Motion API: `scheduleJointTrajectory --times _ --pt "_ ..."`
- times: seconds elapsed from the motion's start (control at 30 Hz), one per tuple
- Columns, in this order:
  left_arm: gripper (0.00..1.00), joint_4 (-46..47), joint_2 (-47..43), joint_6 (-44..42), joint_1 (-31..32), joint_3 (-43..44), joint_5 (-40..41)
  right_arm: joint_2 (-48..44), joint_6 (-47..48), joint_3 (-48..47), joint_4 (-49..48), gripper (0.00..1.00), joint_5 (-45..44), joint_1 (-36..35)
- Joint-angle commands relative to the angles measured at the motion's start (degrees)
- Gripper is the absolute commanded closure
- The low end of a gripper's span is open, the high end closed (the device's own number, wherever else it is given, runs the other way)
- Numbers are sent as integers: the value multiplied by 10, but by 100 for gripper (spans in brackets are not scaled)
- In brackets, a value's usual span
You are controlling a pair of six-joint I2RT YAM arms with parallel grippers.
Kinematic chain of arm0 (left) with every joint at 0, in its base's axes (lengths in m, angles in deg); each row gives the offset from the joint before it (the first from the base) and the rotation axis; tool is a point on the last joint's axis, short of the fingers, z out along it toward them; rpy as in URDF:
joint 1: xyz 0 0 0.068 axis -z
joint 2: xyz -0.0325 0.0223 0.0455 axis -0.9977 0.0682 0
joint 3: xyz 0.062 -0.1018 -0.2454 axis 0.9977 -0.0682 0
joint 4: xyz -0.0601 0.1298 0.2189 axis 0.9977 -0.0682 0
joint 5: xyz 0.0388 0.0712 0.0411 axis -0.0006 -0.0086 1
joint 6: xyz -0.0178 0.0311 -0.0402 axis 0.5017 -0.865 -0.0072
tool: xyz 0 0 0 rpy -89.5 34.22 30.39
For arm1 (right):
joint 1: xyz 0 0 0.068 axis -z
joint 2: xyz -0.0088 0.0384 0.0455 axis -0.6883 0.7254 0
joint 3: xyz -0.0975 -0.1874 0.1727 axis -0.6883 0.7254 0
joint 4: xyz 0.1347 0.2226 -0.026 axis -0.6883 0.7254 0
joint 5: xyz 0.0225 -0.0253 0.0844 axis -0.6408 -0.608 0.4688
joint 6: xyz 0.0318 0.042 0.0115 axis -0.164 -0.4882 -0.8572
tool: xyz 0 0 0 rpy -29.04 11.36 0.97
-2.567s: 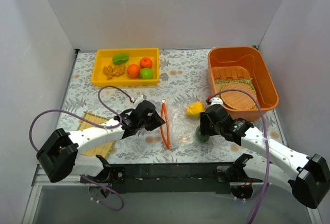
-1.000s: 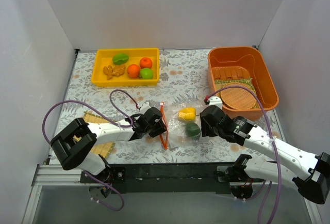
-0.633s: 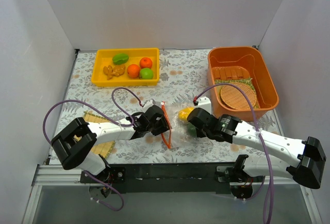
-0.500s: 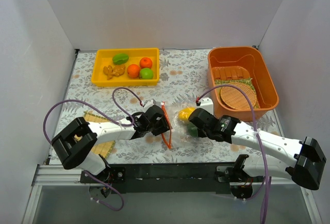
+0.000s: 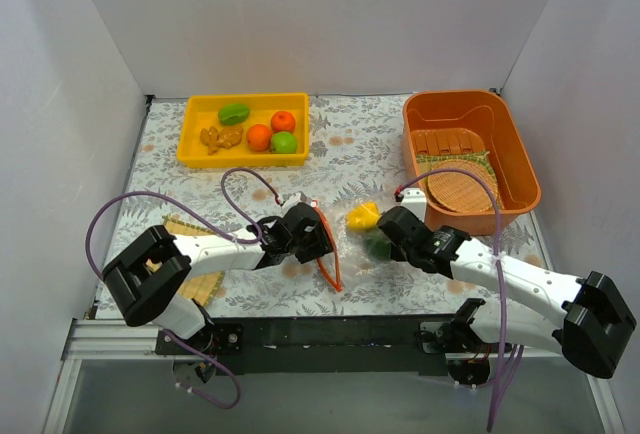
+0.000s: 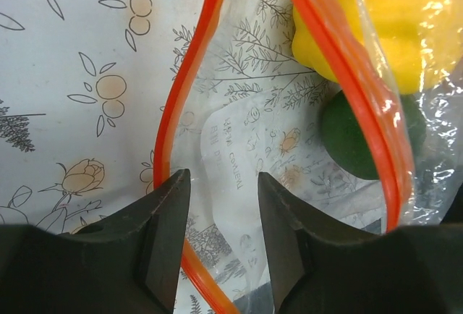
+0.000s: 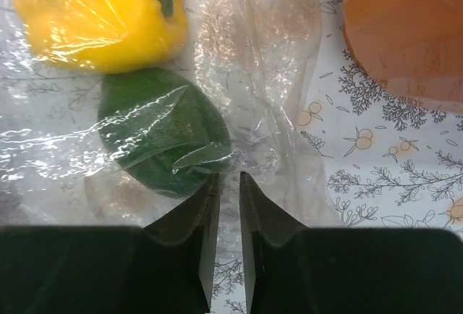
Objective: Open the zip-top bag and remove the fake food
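Note:
The clear zip-top bag (image 5: 350, 244) lies mid-table with its orange-red zip mouth (image 6: 172, 104) spread into a loop. Inside it are two pieces of fake food: a yellow piece (image 7: 94, 17) and a dark green piece (image 7: 163, 137). My left gripper (image 6: 222, 180) is at the mouth, jaws apart over the lower film, and the zip strip runs under its left finger (image 6: 163, 227). My right gripper (image 7: 228, 178) is at the bag's closed end, nearly shut above the crumpled film just beside the dark green piece. In the top view the left gripper (image 5: 318, 241) and right gripper (image 5: 385, 231) flank the bag.
A yellow tray (image 5: 190, 146) at the back left holds several fake food pieces, among them two orange balls and a bright green ball. An orange bin (image 5: 522, 159) with wooden slats and a woven disc stands at the right, close to my right arm. A straw mat (image 5: 180, 227) lies under the left arm.
My right gripper nearly closed beside the green piece. The left jaws widened a little. The zip strip's near end shifted right.

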Motion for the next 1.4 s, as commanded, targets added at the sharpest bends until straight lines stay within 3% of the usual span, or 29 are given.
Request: scheduleJointTrajectory --times 0.0,0.33,0.57,1.1,1.37 --pt "58 7 0 -16 4 20 -5 -28 -4 -32 -17 75 -26 1" --pt "57 7 4 -20 4 29 -15 -11 -7 -22 -68 63 -61 10" --pt "57 4 0 -25 4 31 -14 34 3 -8 -117 58 -39 35" --pt "39 64 10 -47 12 27 -50 66 -7 21 -151 69 34 27" --pt "30 112 11 -22 16 6 -97 92 -18 5 -157 74 29 -24"
